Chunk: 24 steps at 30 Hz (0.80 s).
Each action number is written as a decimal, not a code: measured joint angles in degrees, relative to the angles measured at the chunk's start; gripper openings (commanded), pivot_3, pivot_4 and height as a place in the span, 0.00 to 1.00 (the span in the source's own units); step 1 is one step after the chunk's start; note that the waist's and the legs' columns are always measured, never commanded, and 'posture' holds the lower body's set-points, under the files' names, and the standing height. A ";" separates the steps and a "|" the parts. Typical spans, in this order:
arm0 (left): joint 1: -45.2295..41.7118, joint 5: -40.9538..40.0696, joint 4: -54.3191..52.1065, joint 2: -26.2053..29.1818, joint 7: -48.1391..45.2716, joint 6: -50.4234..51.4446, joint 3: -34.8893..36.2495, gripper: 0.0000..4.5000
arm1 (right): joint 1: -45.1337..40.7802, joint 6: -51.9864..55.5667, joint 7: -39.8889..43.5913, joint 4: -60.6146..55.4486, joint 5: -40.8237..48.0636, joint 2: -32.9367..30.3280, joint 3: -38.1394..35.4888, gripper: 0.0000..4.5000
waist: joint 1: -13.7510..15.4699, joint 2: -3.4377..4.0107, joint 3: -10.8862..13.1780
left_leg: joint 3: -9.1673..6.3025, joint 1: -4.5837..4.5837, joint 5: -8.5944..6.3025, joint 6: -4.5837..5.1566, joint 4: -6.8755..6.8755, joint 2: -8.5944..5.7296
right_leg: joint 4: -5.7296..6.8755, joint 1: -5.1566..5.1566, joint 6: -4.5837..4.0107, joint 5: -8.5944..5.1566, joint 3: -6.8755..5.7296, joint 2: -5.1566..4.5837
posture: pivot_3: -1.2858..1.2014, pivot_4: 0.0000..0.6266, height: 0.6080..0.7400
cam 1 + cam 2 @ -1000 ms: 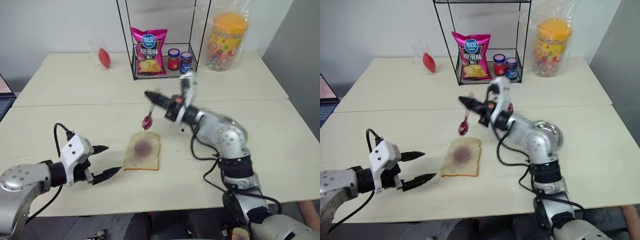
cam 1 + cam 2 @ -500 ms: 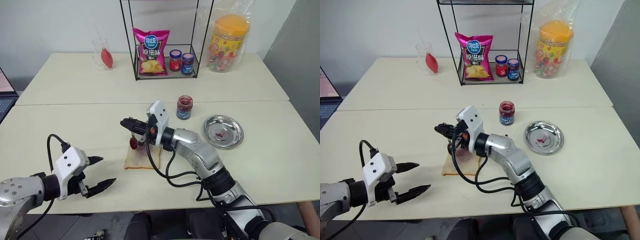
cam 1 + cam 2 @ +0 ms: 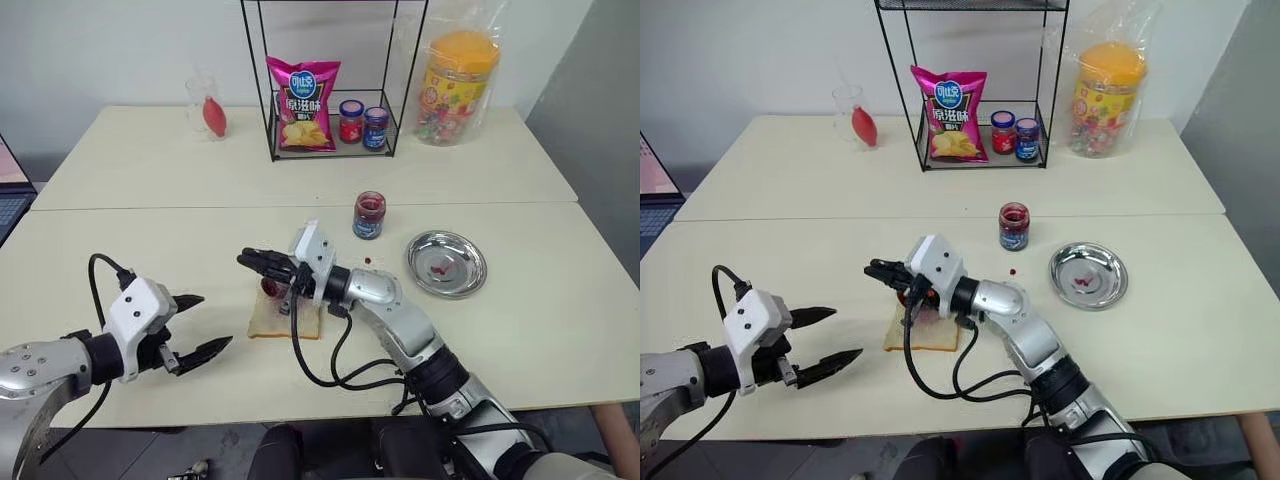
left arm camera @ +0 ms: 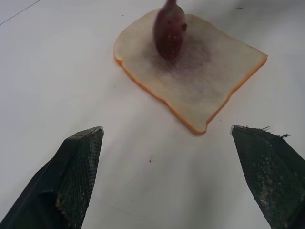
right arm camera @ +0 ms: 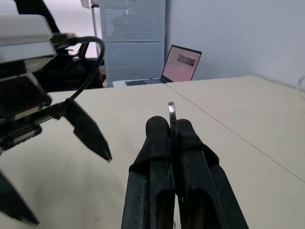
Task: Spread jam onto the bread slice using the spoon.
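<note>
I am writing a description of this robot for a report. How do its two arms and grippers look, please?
Both arms are silver-grey metal with rounded joints and dark bands between segments. Each wrist carries a white boxy housing, and loose black cables loop beside it. The left gripper and the right gripper each have two black, tapering fingers, pointed on the left and blunt-tipped on the right; in the left wrist view the fingers show a fine textured inner surface.
</note>
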 measured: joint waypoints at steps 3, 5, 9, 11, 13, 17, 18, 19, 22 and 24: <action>-0.16 0.00 0.00 0.01 -0.06 -0.08 -0.01 1.00 | 0.05 -0.81 0.67 0.21 -1.05 0.03 0.18 0.00 | -0.01 -0.02 -0.02 | 0.01 0.01 0.00 0.00 0.01 0.00 | 0.00 0.00 -0.15 0.09 0.01 0.00 | 0.52 0.24 1.00; -0.34 0.04 -0.01 0.04 -0.07 -0.08 -0.39 1.00 | 0.04 -1.02 0.57 1.90 -1.29 0.36 0.06 0.00 | -0.03 -0.05 -0.03 | -0.01 0.06 0.00 0.00 0.01 0.00 | 0.01 0.06 -0.15 0.09 -0.01 0.00 | 0.52 0.24 1.00; -0.26 0.01 -0.05 0.08 -0.59 -0.08 -0.96 1.00 | 0.13 -1.45 0.56 4.33 -1.97 0.51 -0.46 0.00 | -0.01 -0.05 -0.03 | 0.00 0.07 0.00 0.00 0.02 -0.01 | 0.01 0.08 -0.14 0.09 0.00 0.00 | 0.52 0.24 1.00; 0.08 0.02 -0.09 0.17 -1.14 -0.14 -1.07 1.00 | 0.13 -2.02 0.58 4.55 -2.36 0.52 -0.51 0.00 | -0.01 -0.05 -0.04 | 0.00 0.08 0.00 0.00 0.02 -0.01 | 0.01 0.10 -0.15 0.09 -0.01 0.00 | 0.52 0.24 1.00; 0.19 0.17 -0.09 0.17 -1.20 -0.25 -1.64 1.00 | 0.12 -3.08 0.53 5.36 -2.81 0.56 -0.68 0.00 | 0.02 -0.06 -0.04 | -0.03 0.08 0.00 0.00 0.02 -0.01 | 0.01 0.12 -0.15 0.09 -0.02 0.00 | 0.52 0.24 1.00; 0.08 0.36 -0.09 0.16 -1.18 -0.94 -2.12 1.00 | -0.18 -4.56 -0.66 6.79 -3.22 1.14 -1.72 0.00 | 0.02 -0.06 -0.04 | -0.05 0.16 0.00 0.00 0.05 -0.02 | 0.01 0.22 -0.11 0.07 -0.04 0.00 | 0.52 0.24 1.00; 0.02 0.43 -0.06 0.16 -1.17 -1.09 -2.16 1.00 | -0.34 -4.98 -0.85 7.17 -3.33 1.16 -1.97 0.00 | 0.02 -0.06 -0.04 | -0.06 0.16 0.00 0.00 0.06 -0.02 | 0.01 0.23 -0.07 0.04 -0.04 0.00 | 0.52 0.24 1.00; -0.14 0.52 -0.02 0.16 -1.16 -1.23 -2.30 1.00 | -0.55 -5.50 -1.16 7.70 -3.60 1.17 -2.32 0.00 | 0.03 -0.06 -0.04 | -0.06 0.17 0.00 0.00 0.08 -0.02 | 0.01 0.25 -0.05 0.04 -0.04 0.00 | 0.52 0.24 1.00; -0.56 0.58 0.16 0.16 -1.17 -1.56 -3.11 1.00 | -0.87 -6.80 -1.96 8.43 -4.29 1.06 -2.99 0.00 | 0.04 -0.06 -0.04 | -0.06 0.17 0.00 0.00 0.10 -0.03 | 0.01 0.26 -0.04 0.05 -0.03 0.00 | 0.52 0.24 1.00; -0.72 0.64 0.43 0.16 -1.19 -1.95 -3.32 1.00 | -0.98 -7.64 -2.13 8.85 -4.72 1.08 -3.32 0.00 | 0.04 -0.06 -0.04 | -0.07 0.17 0.01 0.00 0.09 -0.03 | 0.01 0.26 -0.07 0.06 -0.04 0.00 | 0.52 0.24 1.00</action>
